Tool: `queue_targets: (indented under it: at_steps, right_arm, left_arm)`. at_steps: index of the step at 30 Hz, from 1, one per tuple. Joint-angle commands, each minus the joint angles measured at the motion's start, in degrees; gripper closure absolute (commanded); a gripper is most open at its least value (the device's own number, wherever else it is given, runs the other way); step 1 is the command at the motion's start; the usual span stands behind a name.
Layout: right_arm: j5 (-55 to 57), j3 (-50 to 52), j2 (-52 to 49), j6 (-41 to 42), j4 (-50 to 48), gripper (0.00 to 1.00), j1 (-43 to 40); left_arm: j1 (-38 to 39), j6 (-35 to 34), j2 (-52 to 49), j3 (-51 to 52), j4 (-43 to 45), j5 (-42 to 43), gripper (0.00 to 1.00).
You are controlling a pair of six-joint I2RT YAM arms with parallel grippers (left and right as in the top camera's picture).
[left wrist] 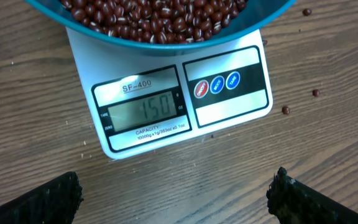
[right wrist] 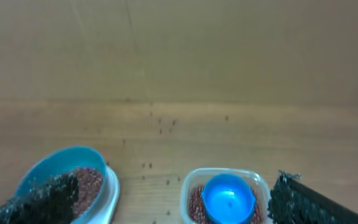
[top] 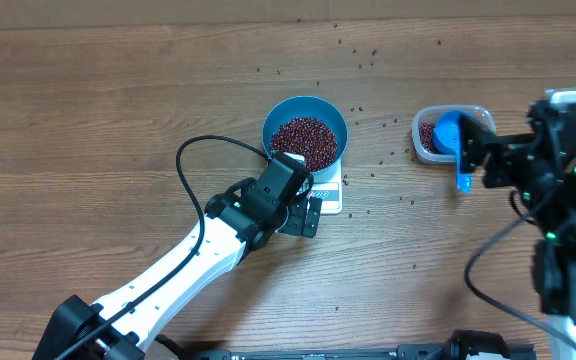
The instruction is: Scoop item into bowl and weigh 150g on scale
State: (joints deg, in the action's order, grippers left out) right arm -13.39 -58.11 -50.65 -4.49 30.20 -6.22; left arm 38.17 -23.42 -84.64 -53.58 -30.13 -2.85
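Just beside the scale [top: 330,196], on its panel side, our left end effector [left wrist: 178,202] hangs with its fingers spread wide and nothing between them. We judge it is placed there so the wrist camera can look down on the display [left wrist: 146,112], which appears to read 150, though the digits are faint. The bowl [top: 308,102] sits on the scale and covers the platform, so only the front panel shows. The beans [top: 305,140] lie heaped inside it, so the weighing looks done. Stray grains [top: 368,55] dot the tabletop [top: 118,100] beyond and to the right of the scale. Well to its right stands the tub [top: 423,150], with the scoop [top: 450,132] resting in it. The right end effector [right wrist: 174,186], fingers wide apart, gapes toward it and hides the tub's far side; we cannot tell whether it touches the scoop's handle.
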Motion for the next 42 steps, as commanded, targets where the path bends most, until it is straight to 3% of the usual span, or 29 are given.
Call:
queue_targets:
  at_steps: [1,9,13,18,23,30,42]
  right_arm:
    - [-4.4,9.7,1.6,0.0,-7.8,0.0,0.4]
    - [-7.2,39.1,12.9,4.9,-32.5,0.0,0.4]
    - [-5.4,49.3,19.9,10.3,-37.7,0.0,0.4]
    - [-5.1,57.0,28.1,10.7,-39.3,0.0,0.5]
    - [-2.4,57.7,37.7,10.7,-26.2,0.0,1.2]
    - [4.6,57.7,50.1,10.5,-26.2,0.0,6.0]
    - [4.6,57.6,50.4,10.5,-26.2,0.0,8.0]
  left_arm:
    - [0.1,1.1,0.0,0.3,0.2,-0.5,0.01]
    - [0.1,1.1,0.0,0.3,0.2,-0.5,0.01]
    - [0.1,1.1,0.0,0.3,0.2,-0.5,0.0]
    - [0.1,1.1,0.0,0.3,0.2,-0.5,0.0]
    - [0.1,1.1,0.0,0.3,0.2,-0.5,0.0]
    - [0.1,1.1,0.0,0.3,0.2,-0.5,0.0]
    - [0.1,1.1,0.0,0.3,0.2,-0.5,0.0]
